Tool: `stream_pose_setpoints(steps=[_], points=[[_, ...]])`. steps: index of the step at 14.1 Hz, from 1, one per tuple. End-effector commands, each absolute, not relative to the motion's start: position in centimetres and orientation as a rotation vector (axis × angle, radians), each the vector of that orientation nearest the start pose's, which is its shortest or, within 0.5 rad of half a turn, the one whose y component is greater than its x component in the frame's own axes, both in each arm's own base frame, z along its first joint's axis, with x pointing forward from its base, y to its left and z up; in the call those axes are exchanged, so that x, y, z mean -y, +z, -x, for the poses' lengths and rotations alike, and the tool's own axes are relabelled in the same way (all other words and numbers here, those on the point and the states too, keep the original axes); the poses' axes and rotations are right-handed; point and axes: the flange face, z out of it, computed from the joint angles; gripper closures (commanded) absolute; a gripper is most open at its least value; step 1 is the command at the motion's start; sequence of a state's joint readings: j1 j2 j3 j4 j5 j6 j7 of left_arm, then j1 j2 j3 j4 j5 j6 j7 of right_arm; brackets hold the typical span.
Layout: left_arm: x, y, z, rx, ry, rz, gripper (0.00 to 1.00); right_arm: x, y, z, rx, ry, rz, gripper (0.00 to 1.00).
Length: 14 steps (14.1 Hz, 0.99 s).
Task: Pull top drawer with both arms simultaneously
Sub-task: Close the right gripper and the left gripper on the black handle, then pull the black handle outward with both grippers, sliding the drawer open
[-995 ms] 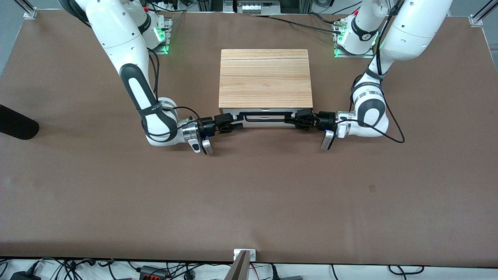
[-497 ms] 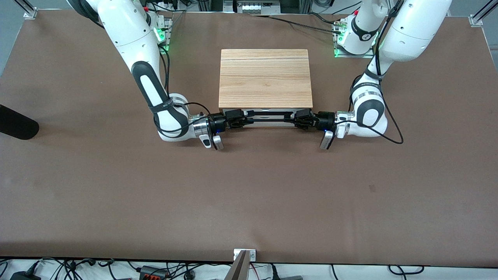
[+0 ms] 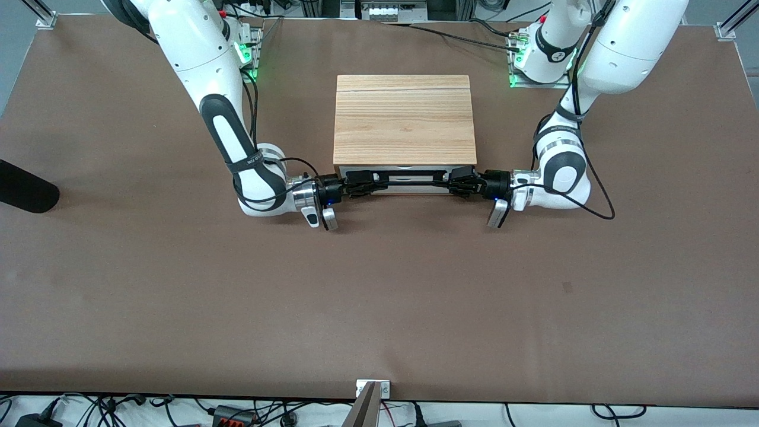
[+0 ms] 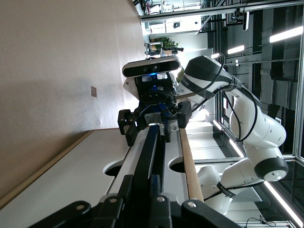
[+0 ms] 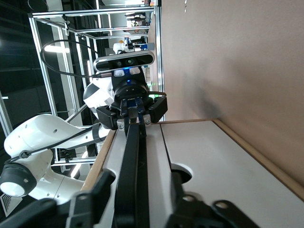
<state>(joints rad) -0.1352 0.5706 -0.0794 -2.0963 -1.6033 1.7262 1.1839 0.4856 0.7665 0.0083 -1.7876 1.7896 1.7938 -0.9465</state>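
The light-wood cabinet [image 3: 405, 127] stands mid-table between both arms. Its top drawer [image 3: 409, 185] looks pushed in; its white front [image 4: 172, 147] [image 5: 114, 156] carries a wide black bar handle [image 3: 409, 174] [image 4: 148, 152] [image 5: 132, 156]. My left gripper [image 3: 458, 178] [image 4: 140, 190] is shut on the handle's end toward the left arm's side. My right gripper [image 3: 363, 178] [image 5: 138, 183] straddles the other end, open, with one finger [image 5: 176, 183] still apart from the bar. Each wrist view shows the other gripper at the bar's farther end.
The lower white drawer front [image 4: 71, 175] [image 5: 213, 161] sits below the handle. Brown table [image 3: 379, 296] spreads wide nearer the front camera. A dark object [image 3: 24, 187] lies at the table edge toward the right arm's end. Cables trail by the arm bases.
The right arm moved in toward the cabinet and its gripper slid over the handle end, fingers narrowing. The left gripper closed on the handle and stays there.
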Motion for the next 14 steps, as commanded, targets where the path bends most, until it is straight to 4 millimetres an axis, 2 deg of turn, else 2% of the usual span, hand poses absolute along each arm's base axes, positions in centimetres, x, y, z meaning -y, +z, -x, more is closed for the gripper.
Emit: stream_pose_setpoints(steps=[1,3,4,10,14], points=[[20.7,16.6,-50.9,0.184,0.02,-1.616,0.97,-37.8,14.7,-51.9,0.134,0.17,1.643,0.81],[20.8,16.6,-50.9,0.186,0.018,-1.616,0.97,-37.4,14.5,-51.9,0.131,0.169,1.646,0.93],[20.7,16.7,-50.9,0.186,0.021,-1.616,0.97,-37.4,14.5,-51.9,0.131,0.169,1.646,0.95],[20.8,16.8,-51.1,0.189,0.022,-1.615,0.97,-37.6,14.8,-52.1,0.133,0.163,1.642,0.97],[21.3,17.2,-52.5,0.201,0.037,-1.617,0.97,-37.4,15.5,-53.1,0.136,0.146,1.635,0.97]])
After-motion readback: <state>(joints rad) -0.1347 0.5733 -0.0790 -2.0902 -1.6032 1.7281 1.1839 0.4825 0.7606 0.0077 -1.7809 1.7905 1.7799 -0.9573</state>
